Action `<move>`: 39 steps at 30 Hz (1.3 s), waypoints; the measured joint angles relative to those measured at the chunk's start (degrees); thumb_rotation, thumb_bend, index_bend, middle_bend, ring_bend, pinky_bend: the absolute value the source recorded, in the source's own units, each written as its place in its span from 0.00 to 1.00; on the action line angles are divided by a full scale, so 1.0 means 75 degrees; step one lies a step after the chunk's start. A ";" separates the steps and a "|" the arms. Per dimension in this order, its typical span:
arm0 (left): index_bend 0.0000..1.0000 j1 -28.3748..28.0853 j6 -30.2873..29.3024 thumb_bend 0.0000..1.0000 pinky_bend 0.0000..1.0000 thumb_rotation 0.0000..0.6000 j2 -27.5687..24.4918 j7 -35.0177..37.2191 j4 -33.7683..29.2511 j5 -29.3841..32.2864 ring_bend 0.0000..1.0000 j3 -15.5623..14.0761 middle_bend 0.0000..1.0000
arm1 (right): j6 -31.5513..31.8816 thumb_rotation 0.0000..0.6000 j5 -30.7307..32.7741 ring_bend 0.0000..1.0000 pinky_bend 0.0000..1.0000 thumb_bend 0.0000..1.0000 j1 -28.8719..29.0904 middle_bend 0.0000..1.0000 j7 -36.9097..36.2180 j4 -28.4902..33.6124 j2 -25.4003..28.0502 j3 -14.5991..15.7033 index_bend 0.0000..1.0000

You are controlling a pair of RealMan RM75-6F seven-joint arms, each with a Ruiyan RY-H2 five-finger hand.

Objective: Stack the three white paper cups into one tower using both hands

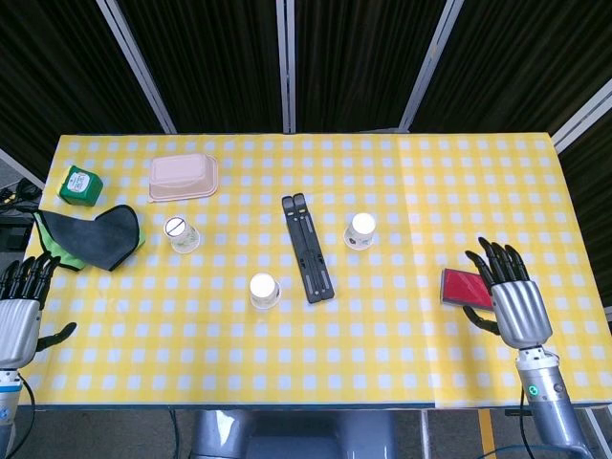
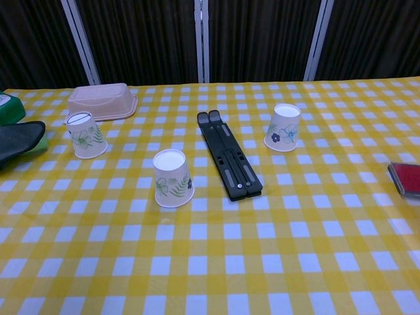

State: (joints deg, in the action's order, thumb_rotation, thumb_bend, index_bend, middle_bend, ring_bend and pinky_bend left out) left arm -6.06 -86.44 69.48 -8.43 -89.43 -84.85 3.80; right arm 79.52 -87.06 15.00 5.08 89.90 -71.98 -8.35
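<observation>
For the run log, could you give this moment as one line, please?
cups: three, apart, unstacked | left hand: open | right hand: open, near red case

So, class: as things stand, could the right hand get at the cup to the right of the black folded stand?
Probably yes. The right hand is open beside the red card, and only bare tablecloth lies between it and that cup; the black stand lies beyond the cup.

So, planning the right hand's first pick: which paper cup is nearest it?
The blue-flowered cup, right of the black folded stand; the other two cups sit left of the stand.
</observation>
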 measured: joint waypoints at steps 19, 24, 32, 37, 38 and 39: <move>0.00 -0.0121 0.0300 0.00 0.00 1.00 0.0014 0.0312 0.0345 0.0346 0.00 0.0153 0.00 | -0.4833 1.00 0.4601 0.00 0.00 0.14 0.4039 0.00 0.1988 -0.0760 -0.0656 -0.1500 0.24; 0.00 -0.0156 0.0324 0.00 0.00 1.00 0.0012 0.0415 0.0378 0.0380 0.00 0.0202 0.00 | -0.5448 1.00 0.5485 0.00 0.00 0.15 0.4740 0.00 0.2274 -0.1930 -0.1245 -0.1435 0.25; 0.00 -0.0217 0.0420 0.00 0.00 1.00 0.0047 0.0366 0.0384 0.0403 0.00 0.0190 0.00 | -0.5945 1.00 0.6016 0.00 0.00 0.16 0.5330 0.01 0.2314 -0.2817 -0.1781 -0.1036 0.27; 0.00 -0.0231 0.0443 0.00 0.00 1.00 0.0047 0.0382 0.0369 0.0402 0.00 0.0181 0.00 | -0.5906 1.00 0.5993 0.00 0.00 0.20 0.5395 0.02 0.2148 -0.2891 -0.1850 -0.0985 0.29; 0.00 -0.0233 0.0447 0.00 0.00 1.00 0.0045 0.0389 0.0368 0.0404 0.00 0.0180 0.00 | -0.5895 1.00 0.5982 0.00 0.00 0.21 0.5410 0.02 0.2108 -0.2925 -0.1873 -0.0978 0.29; 0.00 -0.0233 0.0447 0.00 0.00 1.00 0.0041 0.0402 0.0366 0.0408 0.00 0.0183 0.00 | -0.5877 1.00 0.5960 0.00 0.00 0.22 0.5426 0.03 0.2069 -0.2963 -0.1902 -0.0971 0.29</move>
State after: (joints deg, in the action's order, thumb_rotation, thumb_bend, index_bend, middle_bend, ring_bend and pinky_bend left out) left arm -7.81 -83.09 69.78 -5.41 -86.68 -81.79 5.17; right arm 35.44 -42.36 55.69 20.60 67.68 -86.24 -15.64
